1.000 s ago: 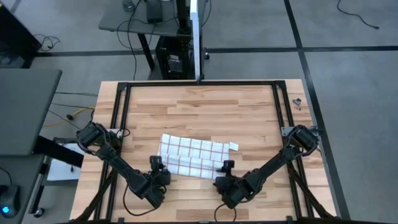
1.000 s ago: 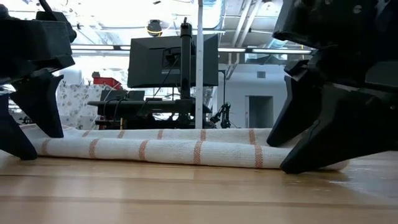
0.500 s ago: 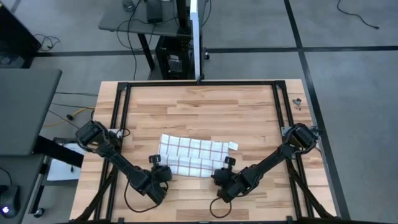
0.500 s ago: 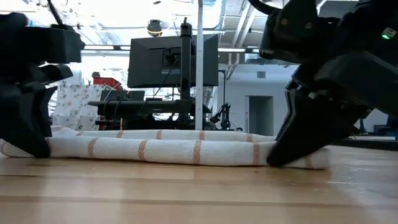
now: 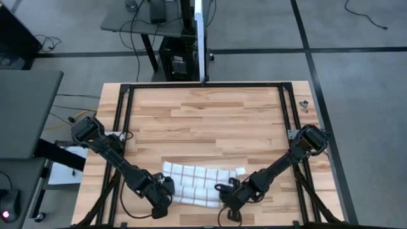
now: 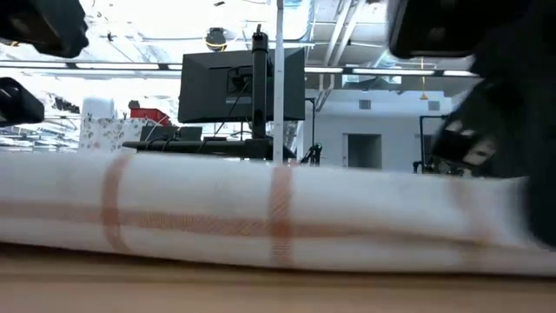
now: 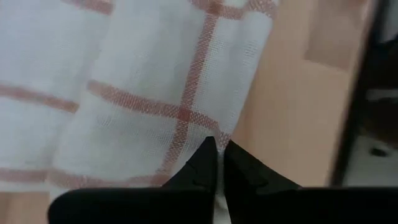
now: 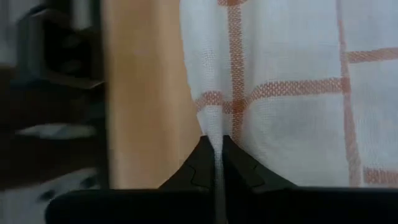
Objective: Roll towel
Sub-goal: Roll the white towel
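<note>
The towel (image 5: 200,181), white with a red-brown grid, lies flat on the wooden table close to its near edge. It fills the low view as a wide band (image 6: 278,209). My left gripper (image 5: 166,189) is shut at the towel's near left corner and my right gripper (image 5: 224,191) is shut at its near right corner. Each wrist view shows the dark fingertips closed on cloth, the left (image 7: 219,146) and the right (image 8: 216,144). My left gripper pinches the towel near its left side edge (image 7: 211,127) between its two fingertips, coming from the left side and slanting down. The cloth beyond the fingers lies spread on the table. One layer or several, I cannot tell. My right gripper pinches a small raised ridge of cloth (image 8: 215,121) close to the towel's right side edge, between its two fingertips. It comes from the right side and slants down. The rest of the towel lies flat on the wood beyond.
A black frame rail (image 5: 121,114) runs around the table's sides and far edge. A small dark object (image 5: 304,104) sits at the far right corner. Bare wood (image 5: 203,117) stretches across the far half. In the low view, a monitor (image 6: 243,83) stands beyond the table.
Both grippers have shut on the towel's near corners and drawn back toward the table's near edge. The whole towel has slid with them toward the near edge and now looms much larger in the low view.
</note>
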Motion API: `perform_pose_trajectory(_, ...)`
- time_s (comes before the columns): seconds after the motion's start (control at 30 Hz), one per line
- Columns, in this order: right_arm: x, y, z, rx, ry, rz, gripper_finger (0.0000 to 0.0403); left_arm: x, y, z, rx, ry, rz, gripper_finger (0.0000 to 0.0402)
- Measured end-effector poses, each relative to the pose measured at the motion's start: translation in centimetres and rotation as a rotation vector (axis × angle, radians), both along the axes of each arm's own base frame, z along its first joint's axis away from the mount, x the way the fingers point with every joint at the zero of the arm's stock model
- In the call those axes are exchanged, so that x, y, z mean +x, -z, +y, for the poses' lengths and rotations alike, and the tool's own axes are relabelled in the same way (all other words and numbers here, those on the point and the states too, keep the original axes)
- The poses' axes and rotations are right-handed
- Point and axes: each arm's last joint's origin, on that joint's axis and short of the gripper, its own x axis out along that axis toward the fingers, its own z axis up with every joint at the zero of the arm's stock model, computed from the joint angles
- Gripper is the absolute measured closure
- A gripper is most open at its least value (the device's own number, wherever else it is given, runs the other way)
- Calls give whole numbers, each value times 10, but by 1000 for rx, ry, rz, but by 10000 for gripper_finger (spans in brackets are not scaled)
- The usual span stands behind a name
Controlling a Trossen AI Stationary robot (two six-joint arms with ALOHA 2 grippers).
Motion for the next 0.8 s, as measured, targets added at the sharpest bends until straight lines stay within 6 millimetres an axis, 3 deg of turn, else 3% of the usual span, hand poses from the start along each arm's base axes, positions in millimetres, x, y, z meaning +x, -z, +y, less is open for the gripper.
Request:
perform_pose_trajectory(0.13, -1, -18, -2, 64, -11, -23, 402, 2, -16, 10, -90, 18, 11, 401)
perform_pose_trajectory(0.33, -11, -33, -29, 142, 70, -58, 402, 6, -31, 39, -118, 28, -14, 401)
perform_pose_trajectory(0.53, -28, -14, -53, 315, 220, -108, 403, 15, -24, 69, -20, 73, 16, 401)
perform_pose_trajectory(0.8, -36, 14, -59, 306, 314, -36, 403, 30, -7, 85, 49, 137, 34, 402)
